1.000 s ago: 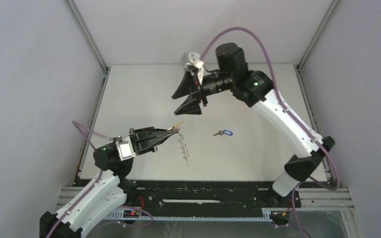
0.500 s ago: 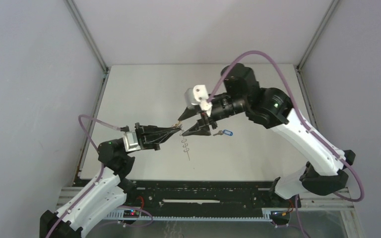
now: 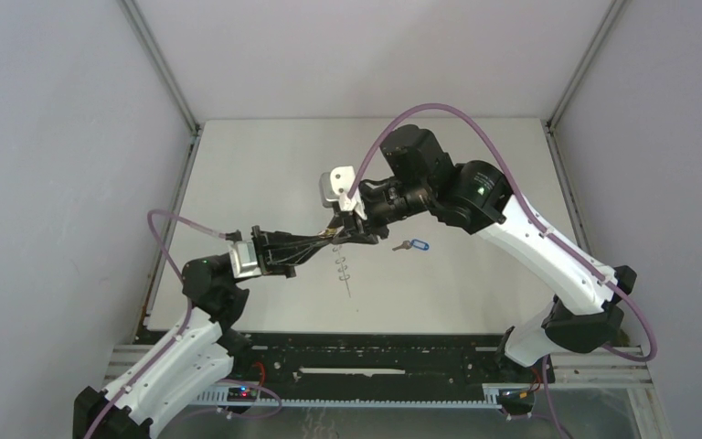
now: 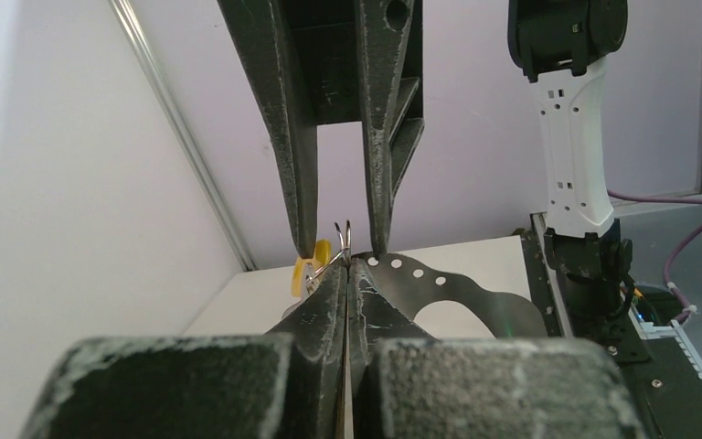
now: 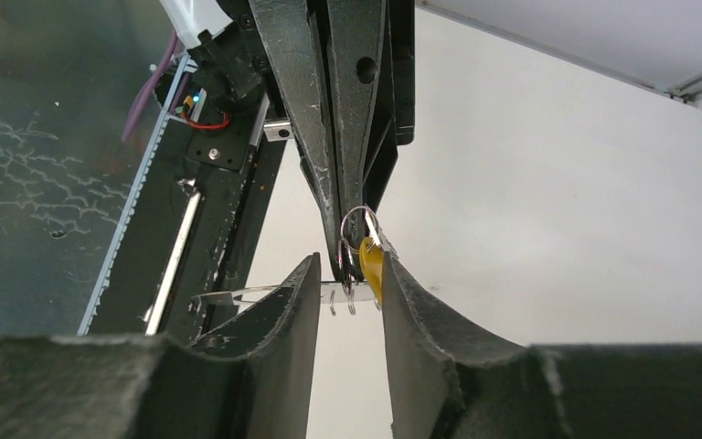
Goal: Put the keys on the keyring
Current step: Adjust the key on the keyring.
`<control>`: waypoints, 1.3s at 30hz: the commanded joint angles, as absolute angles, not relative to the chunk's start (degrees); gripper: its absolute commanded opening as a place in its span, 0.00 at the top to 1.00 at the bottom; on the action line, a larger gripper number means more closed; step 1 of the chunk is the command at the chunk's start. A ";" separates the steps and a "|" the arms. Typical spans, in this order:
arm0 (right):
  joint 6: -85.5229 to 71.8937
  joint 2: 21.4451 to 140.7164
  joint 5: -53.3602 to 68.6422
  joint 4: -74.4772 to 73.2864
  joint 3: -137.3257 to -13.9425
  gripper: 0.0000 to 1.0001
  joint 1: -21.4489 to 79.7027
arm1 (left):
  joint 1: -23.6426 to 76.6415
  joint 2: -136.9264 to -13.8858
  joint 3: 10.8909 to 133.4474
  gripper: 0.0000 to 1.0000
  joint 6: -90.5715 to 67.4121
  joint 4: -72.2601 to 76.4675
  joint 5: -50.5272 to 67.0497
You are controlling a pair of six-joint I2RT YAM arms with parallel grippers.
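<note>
White tabletop (image 3: 265, 174), grey walls (image 3: 55, 137), black rail (image 3: 375, 352)

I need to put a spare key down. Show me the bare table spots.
Bare: far-left table, between back wall and left end effector; near-right, between blue key and front rail. Crowded: centre, where right end effector meets it at the keyring.

right tool (image 5: 351, 274) straddling left tool (image 4: 345, 267), blue key (image 3: 413, 245) near

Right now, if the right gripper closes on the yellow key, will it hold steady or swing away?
It would probably swing: the yellow key seems to hang loosely from a thin wire loop pinched in the left gripper. Its smooth plastic head might slip in the right gripper. It looks small and light, so a slight nudge would likely turn it.
</note>
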State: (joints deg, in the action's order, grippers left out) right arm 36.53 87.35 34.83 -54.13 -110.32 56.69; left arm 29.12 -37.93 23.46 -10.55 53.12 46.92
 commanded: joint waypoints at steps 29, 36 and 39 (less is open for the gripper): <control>32.47 86.09 28.10 -51.79 -108.40 1.00 56.51 | 28.50 -35.59 29.49 0.63 -1.14 36.69 48.00; 32.02 85.16 32.82 -54.32 -106.34 1.00 55.61 | 24.19 -29.25 34.97 0.60 18.64 9.53 56.27; 32.01 85.47 33.95 -55.50 -106.15 1.00 55.78 | 22.90 -28.24 37.42 0.60 27.90 0.89 57.62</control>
State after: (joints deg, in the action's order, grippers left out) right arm 33.01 87.07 30.65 -54.94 -106.02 55.59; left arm 24.45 -29.54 32.84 12.23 16.95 53.39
